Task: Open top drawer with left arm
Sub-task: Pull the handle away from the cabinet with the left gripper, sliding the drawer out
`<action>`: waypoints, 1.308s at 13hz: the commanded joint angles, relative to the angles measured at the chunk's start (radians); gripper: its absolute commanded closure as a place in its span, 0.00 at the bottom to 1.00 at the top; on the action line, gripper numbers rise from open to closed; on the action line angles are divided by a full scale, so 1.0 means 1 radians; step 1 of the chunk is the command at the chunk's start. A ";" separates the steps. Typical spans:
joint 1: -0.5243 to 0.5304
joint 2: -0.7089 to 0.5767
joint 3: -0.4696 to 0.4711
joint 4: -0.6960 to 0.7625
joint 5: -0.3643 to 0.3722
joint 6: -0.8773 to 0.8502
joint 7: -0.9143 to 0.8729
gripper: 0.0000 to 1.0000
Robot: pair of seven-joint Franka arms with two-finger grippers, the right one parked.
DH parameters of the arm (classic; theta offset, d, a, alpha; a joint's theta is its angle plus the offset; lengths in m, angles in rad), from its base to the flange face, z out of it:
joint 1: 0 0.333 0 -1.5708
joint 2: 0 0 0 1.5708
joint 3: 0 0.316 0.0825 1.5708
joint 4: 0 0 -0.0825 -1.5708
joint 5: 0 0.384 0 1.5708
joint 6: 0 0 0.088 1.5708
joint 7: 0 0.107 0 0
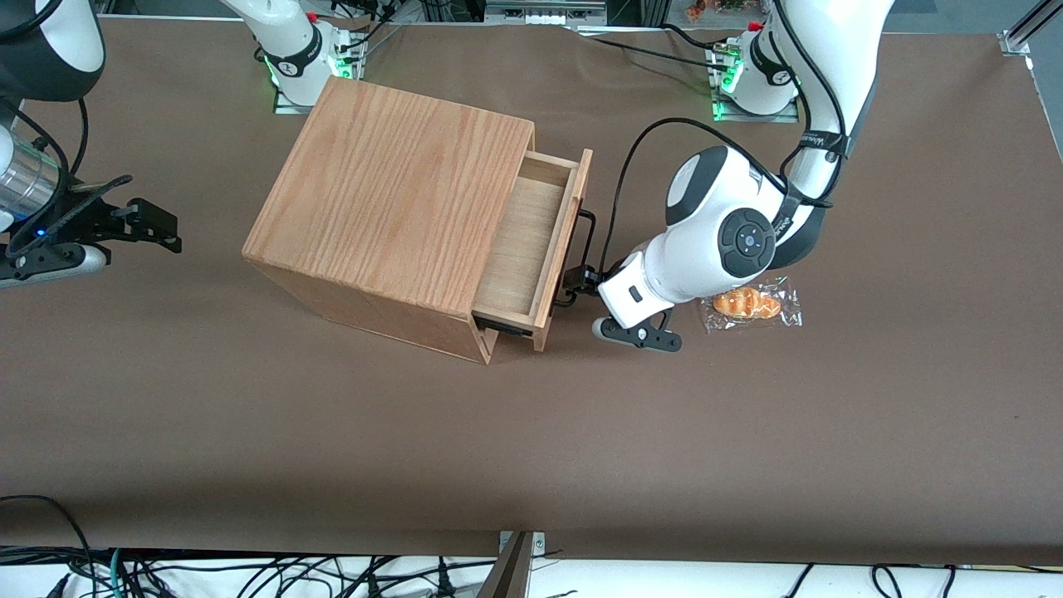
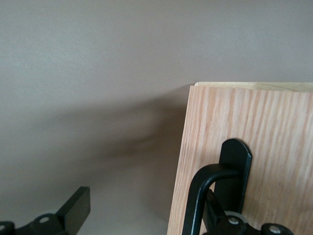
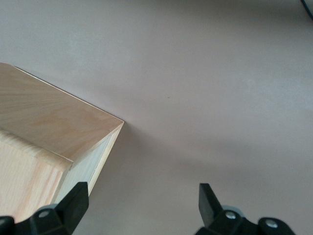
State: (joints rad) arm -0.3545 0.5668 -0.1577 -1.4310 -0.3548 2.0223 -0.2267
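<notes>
Your black two-finger gripper (image 1: 579,283) has its fingers (image 2: 234,169) apart around the thin black wire handle (image 1: 586,249) of the part-open shallow oak top drawer (image 1: 531,249); the bar runs crosswise, so pull straight away from the oak cabinet (image 1: 390,199)

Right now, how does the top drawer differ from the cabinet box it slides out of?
The top drawer is a shallow open tray, partly pulled out and showing its bare inside; the cabinet is a tall closed box with a solid top. The drawer's front carries a thin black wire handle, where the gripper sits at the end nearer the front camera; the cabinet has no handle on the faces in view. Both are light oak-grain wood.
</notes>
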 commanded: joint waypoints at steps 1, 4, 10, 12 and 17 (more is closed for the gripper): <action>0.019 0.012 0.001 0.029 -0.015 -0.016 0.020 0.00; 0.034 0.012 0.001 0.029 -0.015 -0.017 0.020 0.00; 0.049 0.010 0.001 0.029 -0.013 -0.019 0.017 0.00; 0.051 0.004 0.000 0.030 -0.018 -0.030 0.013 0.00; 0.057 0.004 0.000 0.066 -0.023 -0.077 0.010 0.00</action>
State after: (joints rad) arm -0.3145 0.5668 -0.1608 -1.3964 -0.3556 1.9754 -0.2273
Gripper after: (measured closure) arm 0.000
